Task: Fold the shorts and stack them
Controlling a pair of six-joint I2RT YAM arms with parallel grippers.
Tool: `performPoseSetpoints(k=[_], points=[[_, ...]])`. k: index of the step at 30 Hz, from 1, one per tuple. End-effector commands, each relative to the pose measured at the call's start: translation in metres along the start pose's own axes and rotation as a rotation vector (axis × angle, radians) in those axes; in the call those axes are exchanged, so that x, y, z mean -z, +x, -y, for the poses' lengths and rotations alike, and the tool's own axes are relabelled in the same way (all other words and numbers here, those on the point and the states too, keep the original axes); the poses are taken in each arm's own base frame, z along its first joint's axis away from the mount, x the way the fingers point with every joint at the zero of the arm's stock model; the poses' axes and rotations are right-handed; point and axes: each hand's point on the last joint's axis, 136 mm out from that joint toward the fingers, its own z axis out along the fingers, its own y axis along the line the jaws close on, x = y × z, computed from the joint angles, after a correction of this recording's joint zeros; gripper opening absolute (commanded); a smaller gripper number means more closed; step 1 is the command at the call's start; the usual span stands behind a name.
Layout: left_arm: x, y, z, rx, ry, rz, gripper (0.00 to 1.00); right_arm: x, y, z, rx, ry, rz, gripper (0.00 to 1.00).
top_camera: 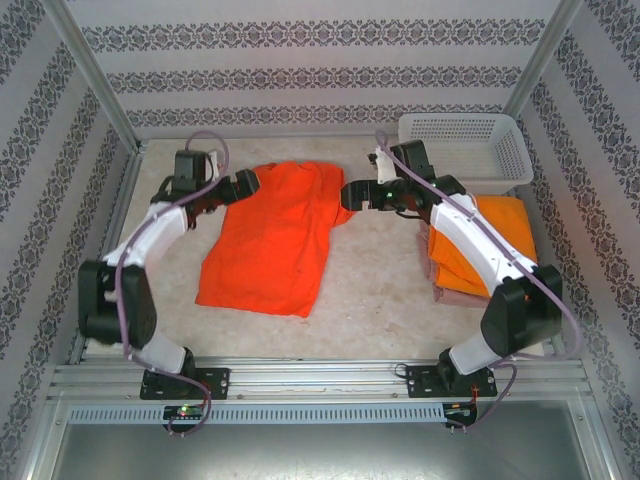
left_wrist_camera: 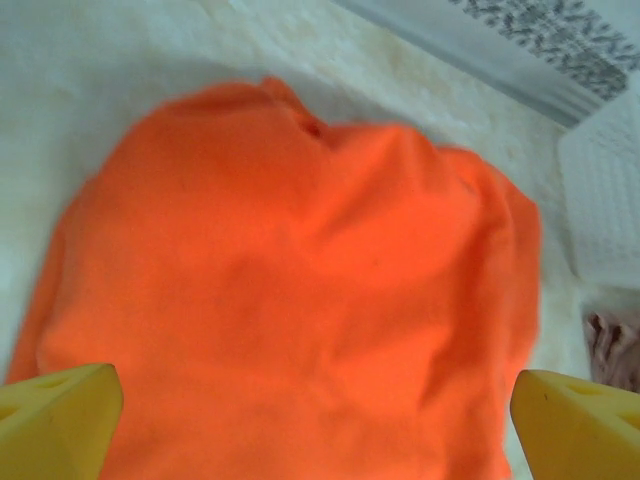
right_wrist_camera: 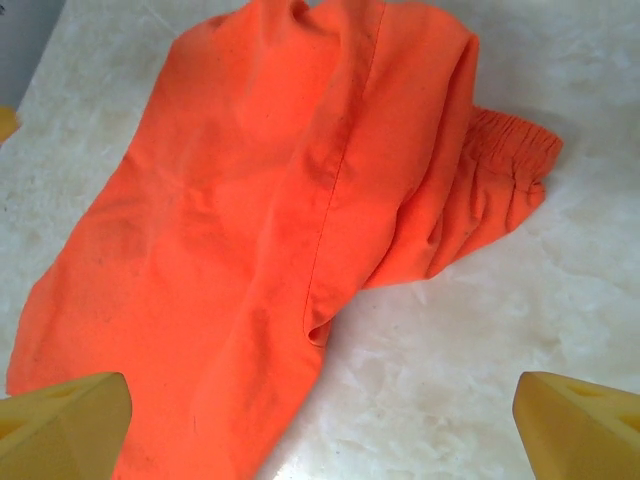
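Two empty tools gape wide: left tool (top_camera: 252, 185) and right tool (top_camera: 349, 195) flank the red-orange shorts (top_camera: 270, 240).

text: none legible | labels: none | brands: none | numbers: none | signs: none

Fig. 1. The lab test cell I operate: aluminium posts (top_camera: 95, 75) frame wallpapered panels (top_camera: 310, 60) around a marble-look desk (top_camera: 380, 290); left arm (top_camera: 150, 235) and right arm (top_camera: 480, 245) bolt to a slotted rail (top_camera: 320, 380).

Left gripper (top_camera: 252, 184) and right gripper (top_camera: 350, 195) gape wide.
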Motion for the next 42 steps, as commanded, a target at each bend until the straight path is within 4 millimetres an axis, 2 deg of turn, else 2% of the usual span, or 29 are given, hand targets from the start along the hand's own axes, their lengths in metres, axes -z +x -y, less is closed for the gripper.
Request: performPoseSetpoints(k=[1,5,10,14,20,21,22,24,26,28,29,30,33,35,38,40,42], points=[[-0.026,-0.004,-0.011,-0.062,-0.015,-0.110,1.00,0.022,-0.003,0.004,-0.005,0.023,0.087,0.98],[-0.060,-0.027,-0.025,-0.113,-0.075,-0.133,1.00,0.032,0.017,0.016,-0.043,0.050,0.095,0.98],[-0.099,-0.032,-0.032,-0.143,-0.071,-0.223,0.99,0.038,0.037,0.032,-0.091,0.073,0.095,0.98],[-0.124,-0.025,-0.042,-0.160,-0.105,-0.290,0.98,0.040,0.044,0.040,-0.122,0.081,0.095,0.98],[-0.154,0.001,-0.038,-0.177,-0.098,-0.377,0.85,0.039,0.046,0.043,-0.142,0.080,0.098,0.98],[-0.157,0.005,-0.036,-0.181,-0.097,-0.384,0.81,0.038,0.047,0.044,-0.145,0.081,0.096,0.98],[-0.161,0.009,-0.035,-0.182,-0.093,-0.392,0.73,0.037,0.047,0.044,-0.147,0.079,0.093,0.98],[-0.164,0.011,-0.032,-0.171,-0.076,-0.394,0.50,0.036,0.048,0.044,-0.152,0.073,0.087,0.98],[-0.161,0.004,-0.026,-0.169,-0.064,-0.379,0.22,0.035,0.049,0.044,-0.154,0.070,0.084,0.98],[-0.153,-0.011,-0.018,-0.190,-0.065,-0.340,0.05,0.034,0.050,0.045,-0.155,0.075,0.083,0.98],[-0.145,-0.023,-0.012,-0.210,-0.070,-0.308,0.00,0.034,0.050,0.046,-0.157,0.078,0.086,0.98],[-0.137,-0.036,-0.006,-0.229,-0.075,-0.275,0.00,0.034,0.050,0.047,-0.159,0.080,0.087,0.98],[-0.098,-0.091,0.021,-0.287,-0.087,-0.129,0.00,0.033,0.047,0.047,-0.164,0.076,0.094,0.98],[-0.061,-0.133,0.046,-0.324,-0.089,0.004,0.00,0.032,0.043,0.047,-0.165,0.071,0.101,0.98],[-0.004,-0.184,0.086,-0.370,-0.064,0.209,0.00,0.033,0.034,0.047,-0.167,0.064,0.115,0.98],[0.033,-0.205,0.114,-0.401,-0.022,0.321,0.00,0.037,0.026,0.048,-0.170,0.061,0.134,0.98],[0.064,-0.212,0.145,-0.450,0.021,0.393,0.00,0.043,0.016,0.051,-0.179,0.062,0.164,0.98]])
